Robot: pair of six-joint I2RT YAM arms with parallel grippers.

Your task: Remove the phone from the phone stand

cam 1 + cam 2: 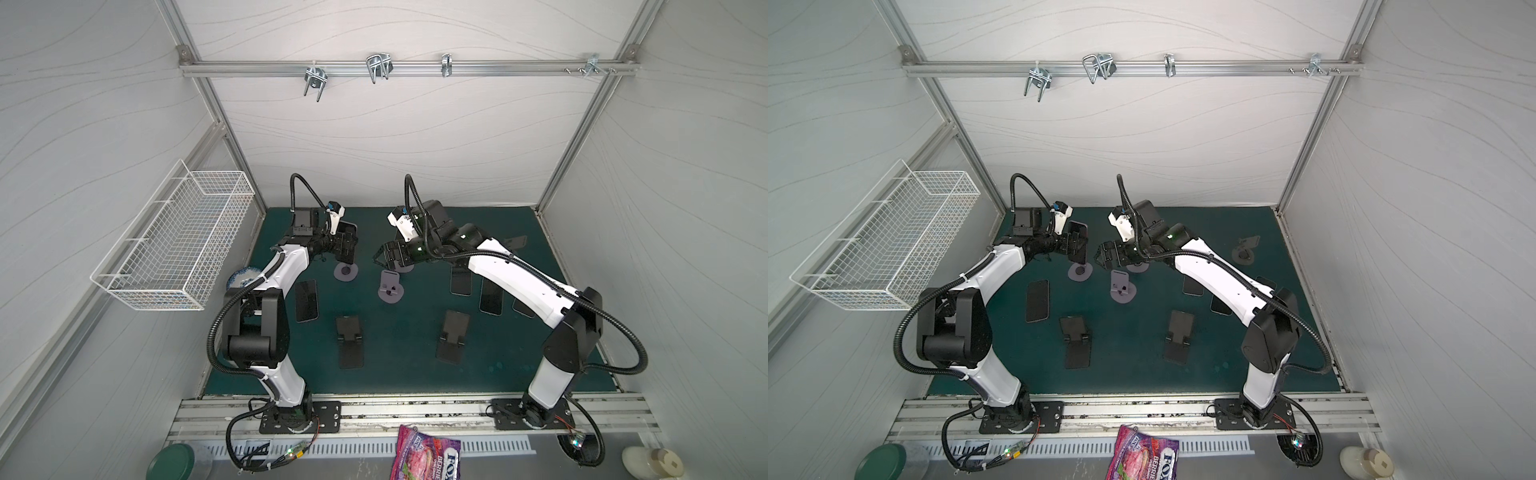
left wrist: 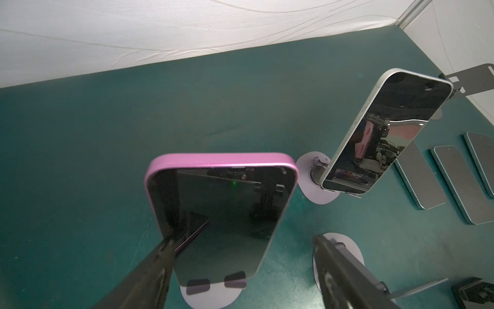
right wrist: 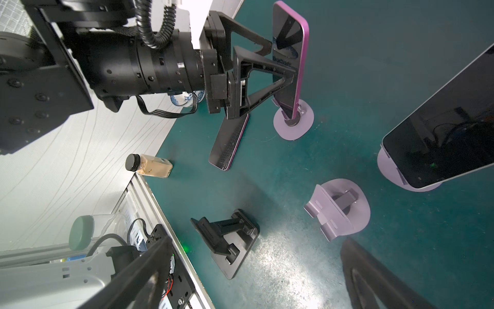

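A pink-edged phone stands upright on a lilac phone stand; both also show in a top view as the phone and the stand. My left gripper is open around the phone. One finger touches a side edge of the phone, and the other finger stands apart from the opposite edge. The right wrist view shows the phone side-on between those fingers. My right gripper hangs open and holds nothing, over an empty lilac stand.
A silver phone leans on another lilac stand beside my right gripper. Phones lie flat on the green mat. Two black stands sit nearer the front. A wire basket hangs on the left wall.
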